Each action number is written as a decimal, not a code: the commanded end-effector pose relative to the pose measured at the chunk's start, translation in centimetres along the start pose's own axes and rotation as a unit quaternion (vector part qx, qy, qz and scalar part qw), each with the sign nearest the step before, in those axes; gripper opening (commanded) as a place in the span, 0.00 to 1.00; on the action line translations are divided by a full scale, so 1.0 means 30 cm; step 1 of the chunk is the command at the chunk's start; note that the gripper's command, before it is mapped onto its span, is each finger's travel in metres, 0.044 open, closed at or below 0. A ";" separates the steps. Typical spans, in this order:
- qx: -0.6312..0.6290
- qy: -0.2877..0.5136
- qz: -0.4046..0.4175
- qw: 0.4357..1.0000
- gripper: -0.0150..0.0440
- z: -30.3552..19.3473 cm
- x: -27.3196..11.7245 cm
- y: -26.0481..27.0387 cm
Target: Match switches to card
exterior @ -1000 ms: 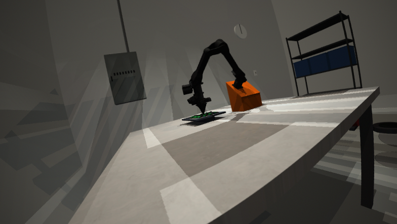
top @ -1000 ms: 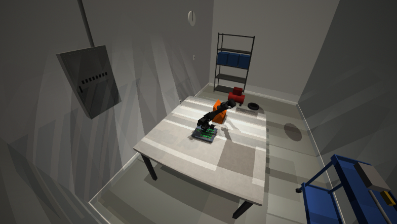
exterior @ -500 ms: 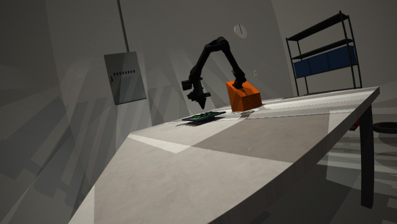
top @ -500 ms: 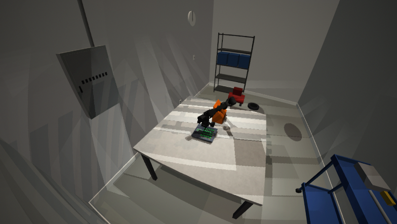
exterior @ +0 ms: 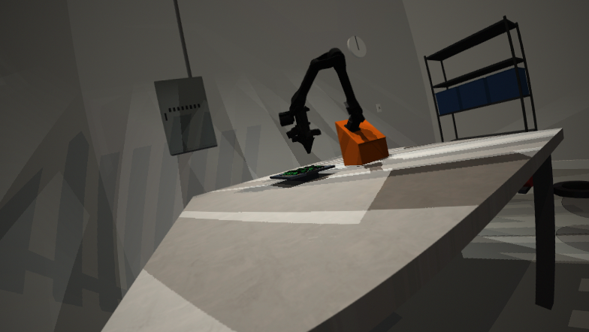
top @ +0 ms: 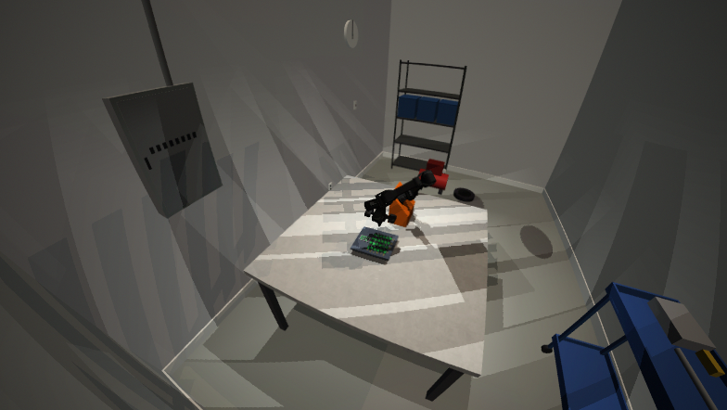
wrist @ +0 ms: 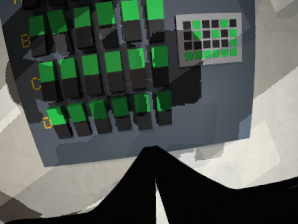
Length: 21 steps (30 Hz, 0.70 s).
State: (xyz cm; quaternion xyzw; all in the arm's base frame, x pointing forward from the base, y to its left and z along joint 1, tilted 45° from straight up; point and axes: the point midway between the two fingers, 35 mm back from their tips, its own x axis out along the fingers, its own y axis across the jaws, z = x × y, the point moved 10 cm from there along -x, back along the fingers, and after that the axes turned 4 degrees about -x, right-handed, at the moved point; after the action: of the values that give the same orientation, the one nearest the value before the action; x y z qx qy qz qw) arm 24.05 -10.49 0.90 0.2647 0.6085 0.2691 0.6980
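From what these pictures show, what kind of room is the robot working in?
Probably a workshop or utility room. A grey electrical box hangs on the wall, a metal shelf holds blue bins, and a blue cart stands in the corner beside the table.

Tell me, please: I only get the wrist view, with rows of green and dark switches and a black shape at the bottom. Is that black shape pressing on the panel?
Observer: No. In the exterior view the pincer hangs in the air above the panel, with a plain gap between them.
Operator: What is it attached to?
Observer: A black arm that arches up and over from an orange block standing on the table near the panel.
Operator: Is it carrying anything?
Observer: No. Its fingers are shut together to a point, with nothing between them.
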 end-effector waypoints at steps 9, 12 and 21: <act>-0.006 -0.013 -0.002 1.000 0.25 -0.023 0.115 0.006; -0.006 -0.013 -0.001 1.000 0.25 -0.024 0.144 0.007; -0.006 -0.013 -0.001 1.000 0.25 -0.023 0.178 0.007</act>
State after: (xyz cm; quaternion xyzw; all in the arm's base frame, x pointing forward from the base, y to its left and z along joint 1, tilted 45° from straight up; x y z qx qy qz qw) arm 23.97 -7.00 -2.45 0.2605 0.5972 0.2685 0.7095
